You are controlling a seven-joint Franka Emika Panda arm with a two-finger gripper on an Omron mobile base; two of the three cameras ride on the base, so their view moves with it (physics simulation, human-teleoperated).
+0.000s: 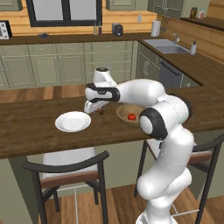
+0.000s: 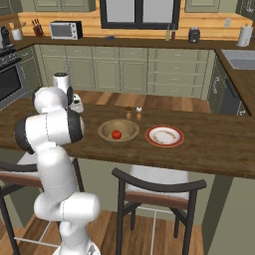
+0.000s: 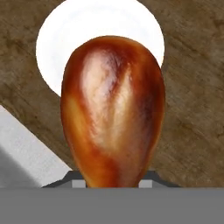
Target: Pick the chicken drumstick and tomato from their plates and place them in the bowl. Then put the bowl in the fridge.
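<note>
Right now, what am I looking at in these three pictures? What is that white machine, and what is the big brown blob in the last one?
The white machine is a robot arm in a simulated kitchen. Two pictures come from cameras on its base, behind it to the left and right. The third comes from a camera on its hand.

On the wooden counter sit a plain white plate, a red-rimmed plate and a wooden bowl with a tomato in it.

The brown blob is a chicken drumstick, very close to the hand camera. The gripper is shut on it, above the counter between the white plate and the bowl.
</note>
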